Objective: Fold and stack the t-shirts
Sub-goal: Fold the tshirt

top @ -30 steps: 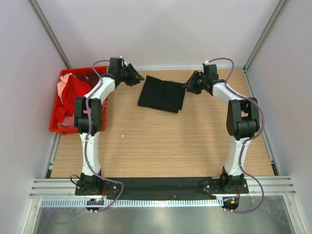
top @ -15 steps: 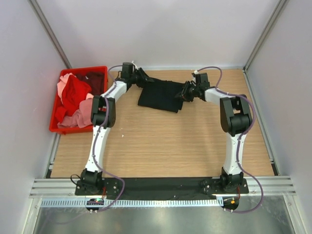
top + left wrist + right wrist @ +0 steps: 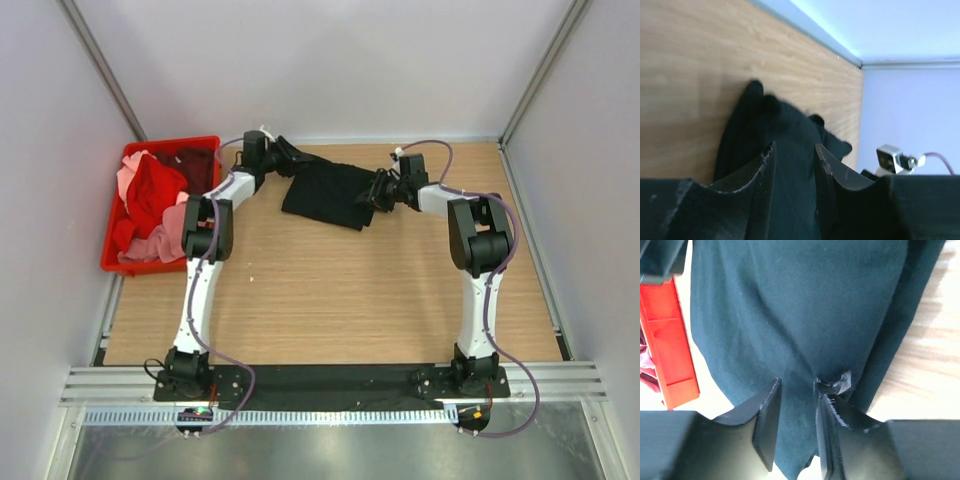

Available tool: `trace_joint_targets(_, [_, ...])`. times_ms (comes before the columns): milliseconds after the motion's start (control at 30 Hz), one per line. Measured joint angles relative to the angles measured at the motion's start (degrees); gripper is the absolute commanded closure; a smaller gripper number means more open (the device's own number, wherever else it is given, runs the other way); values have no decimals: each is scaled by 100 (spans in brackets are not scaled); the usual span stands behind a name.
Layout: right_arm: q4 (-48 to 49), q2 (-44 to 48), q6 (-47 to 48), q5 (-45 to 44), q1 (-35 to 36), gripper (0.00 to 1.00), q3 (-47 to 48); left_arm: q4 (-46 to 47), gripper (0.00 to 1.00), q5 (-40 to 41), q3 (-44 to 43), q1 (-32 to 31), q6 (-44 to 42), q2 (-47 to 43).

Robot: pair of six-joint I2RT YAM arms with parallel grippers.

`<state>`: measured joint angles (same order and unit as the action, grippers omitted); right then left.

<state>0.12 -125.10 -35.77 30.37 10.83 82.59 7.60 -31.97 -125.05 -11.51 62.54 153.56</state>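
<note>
- Top external view: the left arm (image 3: 205, 230) and the right arm (image 3: 480, 240) rise from their bases at the near edge and reach toward the far end of the wooden table (image 3: 330, 300).
- On the left side, against the side wall, stands a red crate (image 3: 160, 145). It holds a loose heap: a pink shirt (image 3: 165, 240) nearest, a red shirt (image 3: 155, 190) on top in the middle, and a maroon shirt (image 3: 195, 160) in the far corner.
- Past the middle of the table, between the two wrists, the black t-shirt (image 3: 325, 195) lies flat. It is folded into a rough rectangle and turned slightly askew.
- The right gripper (image 3: 378, 192) is down on the shirt's right edge.
- The left gripper (image 3: 290, 155) sits at the shirt's far left corner, close to the back wall.
- Right wrist view: the right gripper (image 3: 797, 385) has its jaws standing a little apart over the black t-shirt (image 3: 790, 305). Dark cloth fills the gap, and a small bunch of fabric (image 3: 837, 382) is rucked up against the tip of one of the fingers (image 3: 832, 415). I cannot tell whether the cloth is pinched. The crate (image 3: 670, 350) shows beyond the shirt's edge.
- Left wrist view: the left gripper (image 3: 795, 147) also has a narrow gap between its jaws. The black t-shirt (image 3: 780, 130) lies under and beyond them on the wood. I cannot tell whether they are gripping it.
</note>
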Motion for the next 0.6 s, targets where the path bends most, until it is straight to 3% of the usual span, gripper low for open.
trace_joint_targets(133, [-243, 175, 94, -81, 17, 57, 0, -289, 59, -17, 1071, -2, -380, -935])
trace_joint_targets(333, [-632, 387, 232, -140, 146, 66, 238, -621, 59, 111, 2199, -20, -1204, -2653])
trace_joint_targets(467, [-612, 326, 155, 136, 369, 92, 660, -551, 60, 131, 2590, -90, -1471, -3189])
trace_joint_targets(600, [-234, -157, -107, 713, 623, 98, 1327, -608, 61, 229, 2953, -221, -1598, -3064])
